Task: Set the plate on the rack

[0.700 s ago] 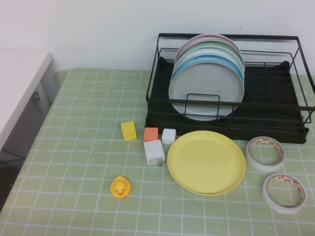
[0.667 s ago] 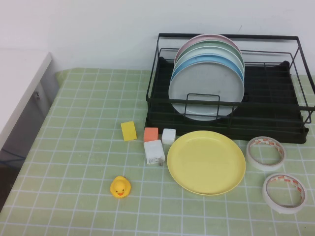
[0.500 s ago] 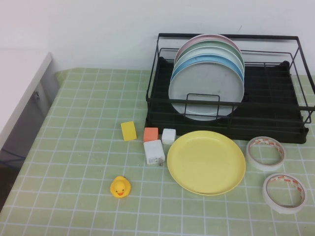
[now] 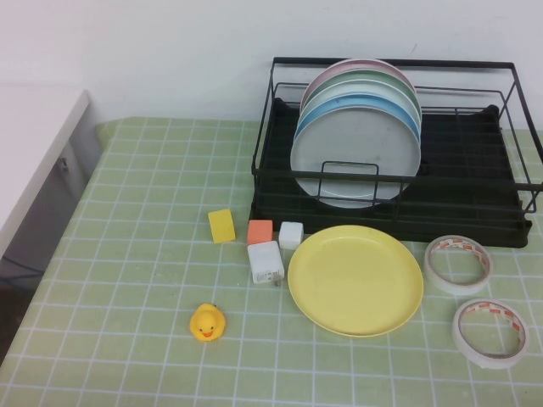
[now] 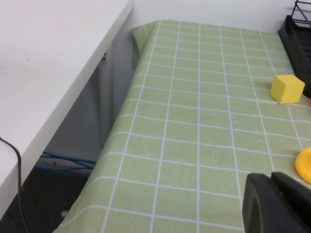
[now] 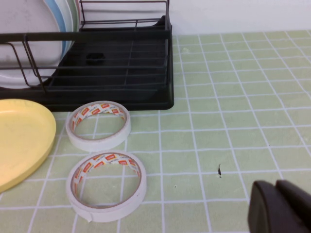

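The yellow plate (image 4: 355, 278) lies flat on the green checked cloth just in front of the black wire rack (image 4: 475, 170); its edge also shows in the right wrist view (image 6: 19, 141), with the rack (image 6: 121, 68) behind it. Neither arm shows in the high view. My left gripper (image 5: 272, 178) is shut and empty, well above the cloth's left part, far from the plate. My right gripper (image 6: 276, 186) is shut and empty over the cloth, to the right of the tape rolls and the plate.
Several plates (image 4: 356, 144) stand upright in the rack's left half. Two tape rolls (image 4: 458, 264) (image 4: 489, 332) lie right of the yellow plate. A yellow cube (image 4: 222, 225), orange cube (image 4: 260, 231), white cube (image 4: 291, 234), white charger (image 4: 265, 262) and toy duck (image 4: 207, 322) lie to its left. A white counter (image 4: 34, 144) borders the table's left.
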You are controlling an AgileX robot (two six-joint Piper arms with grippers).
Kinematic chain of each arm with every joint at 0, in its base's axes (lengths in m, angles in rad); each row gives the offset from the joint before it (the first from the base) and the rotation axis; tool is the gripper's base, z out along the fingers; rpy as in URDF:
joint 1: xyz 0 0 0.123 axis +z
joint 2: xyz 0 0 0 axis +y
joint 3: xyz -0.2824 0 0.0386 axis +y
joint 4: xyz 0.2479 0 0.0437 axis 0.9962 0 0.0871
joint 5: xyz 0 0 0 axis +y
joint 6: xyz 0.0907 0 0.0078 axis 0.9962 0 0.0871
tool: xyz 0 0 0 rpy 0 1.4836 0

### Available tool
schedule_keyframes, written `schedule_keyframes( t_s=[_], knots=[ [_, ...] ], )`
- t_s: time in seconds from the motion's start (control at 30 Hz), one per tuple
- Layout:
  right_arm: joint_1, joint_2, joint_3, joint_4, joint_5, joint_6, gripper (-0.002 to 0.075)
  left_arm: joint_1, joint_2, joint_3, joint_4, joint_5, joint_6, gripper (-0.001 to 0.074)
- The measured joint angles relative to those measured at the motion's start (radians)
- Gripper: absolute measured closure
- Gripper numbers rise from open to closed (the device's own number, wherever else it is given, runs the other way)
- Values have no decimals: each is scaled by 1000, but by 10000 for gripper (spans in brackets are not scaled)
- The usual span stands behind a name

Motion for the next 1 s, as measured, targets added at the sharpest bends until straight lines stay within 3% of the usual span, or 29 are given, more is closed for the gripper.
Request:
schedule_keyframes(
  t_s=[0.8,0.9,1.0],
  knots=[
    [0,0,0,21,0,0,715,0,0,0,0,0,2,736],
    [0,0,0,177,-7,10,715,0,0,0,4,0,2,736],
    [0,0,2,491,-10,64,715,0,0,0,-36,-39,-15,736]
  ],
)
